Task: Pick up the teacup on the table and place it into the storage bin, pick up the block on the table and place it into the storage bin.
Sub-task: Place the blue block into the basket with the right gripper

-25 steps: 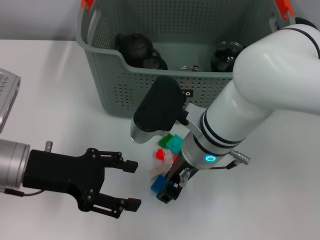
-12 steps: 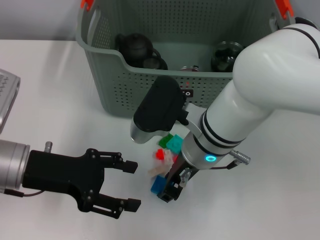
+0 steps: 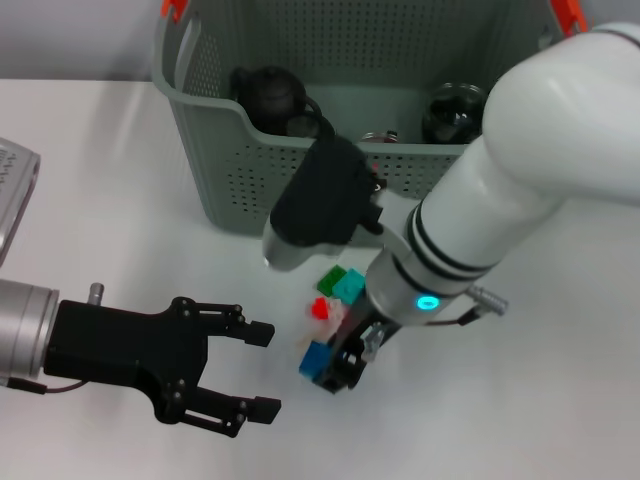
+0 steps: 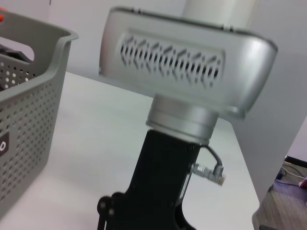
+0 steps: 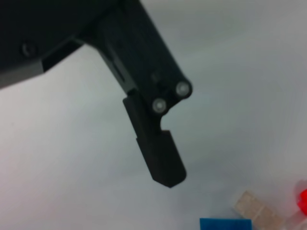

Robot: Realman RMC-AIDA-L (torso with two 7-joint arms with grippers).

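White table fills the head view, pale wall behind. Storage bin, grey-green and perforated, stands at the far middle with orange clips at its upper corners and a small black label on the front wall, mostly hidden by the right arm. Inside it: a dark teapot at the left end, and further dark round vessels near the middle and right; which of these is the teacup cannot be told.

Blocks lie in a loose cluster on the table just in front of the bin: a green block touching a teal block, a red block near them, a blue block nearest the robot, and a pale piece between red and blue.

Right gripper is down at the cluster, right at the blue block; its fingers are masked by the wrist, so open or closed cannot be told. Right wrist view shows the blue block and pale piece at the frame edge.

Left gripper hovers low at the near left, fingers spread apart, holding nothing, near the cluster.
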